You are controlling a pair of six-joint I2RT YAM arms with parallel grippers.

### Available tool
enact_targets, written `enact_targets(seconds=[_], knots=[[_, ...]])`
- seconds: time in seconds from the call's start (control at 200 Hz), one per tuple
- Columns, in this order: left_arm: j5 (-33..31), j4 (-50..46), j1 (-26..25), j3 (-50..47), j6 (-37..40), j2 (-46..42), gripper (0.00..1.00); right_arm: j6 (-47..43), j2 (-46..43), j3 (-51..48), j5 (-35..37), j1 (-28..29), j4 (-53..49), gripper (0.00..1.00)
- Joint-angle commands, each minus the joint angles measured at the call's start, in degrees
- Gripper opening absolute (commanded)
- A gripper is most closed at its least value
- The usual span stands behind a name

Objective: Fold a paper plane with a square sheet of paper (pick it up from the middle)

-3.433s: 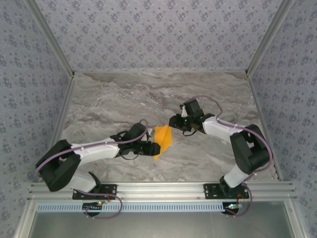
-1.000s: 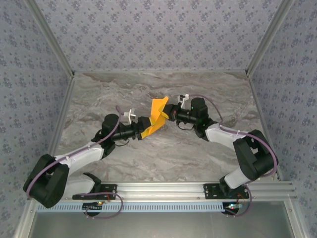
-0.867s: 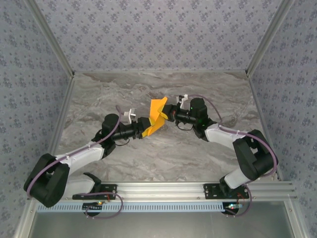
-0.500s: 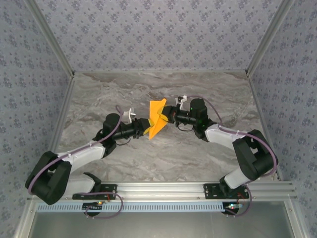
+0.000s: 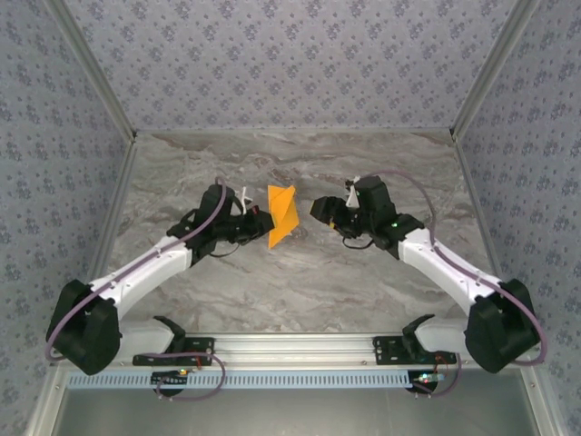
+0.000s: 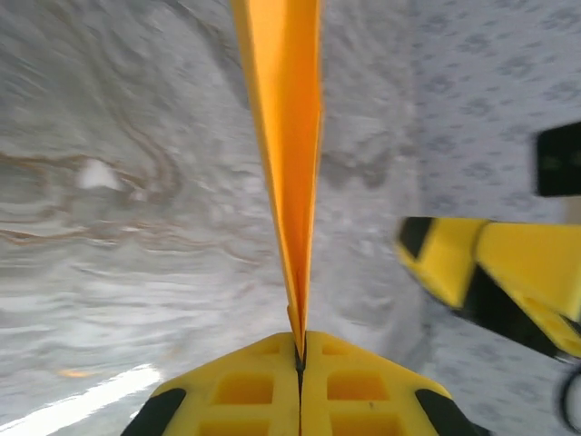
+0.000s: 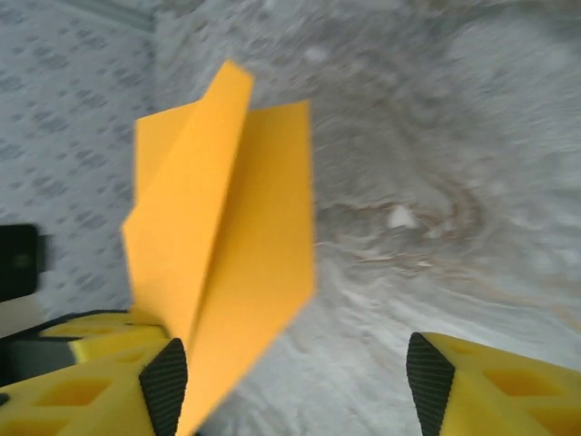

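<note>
Now, left tool (image 5: 262, 224) clenched on plain orange paper plane (image 5: 282, 213), right tool (image 5: 320, 209) released.

One orange paper plane (image 5: 282, 214), two hands: left hand (image 5: 262, 223), right hand (image 5: 318, 209); one table (image 5: 300, 286).

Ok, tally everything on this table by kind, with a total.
paper plane, orange: 1
Robot arms: 2 (left arm, right arm)
Total: 3
</note>
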Motion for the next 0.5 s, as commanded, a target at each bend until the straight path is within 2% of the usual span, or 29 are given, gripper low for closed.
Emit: enact_targets(seconds=[0.0, 0.115, 0.27, 0.375, 0.495], knots=[[-22.8, -30.3, -3.4, 9.3, 14.1, 2.9, 0.08, -8.5, -2.0, 0.6, 12.8, 0.9, -14.9, 0.75], [-42.2, -43.7, -8.6, 16.9, 15.3, 9.4, 0.08, -8.4, -2.6, -0.5, 16.7, 1.6, -16.1, 0.79], [-58.6, -55.1, -14.2, 25.1, 11.1, 20.6, 0.08, -5.8, -2.6, -1.8, 20.3, 2.0, -17.2, 0.8], [-63.5, -59.5, -17.0, 29.6, 8.1, 28.4, 0.08, -4.2, -3.0, -2.6, 22.6, 2.1, -18.2, 0.8], [-61.8, -57.8, -20.2, 33.2, 6.3, 37.3, 0.07, -3.0, -3.6, -4.0, 23.8, 1.9, -18.3, 0.8]])
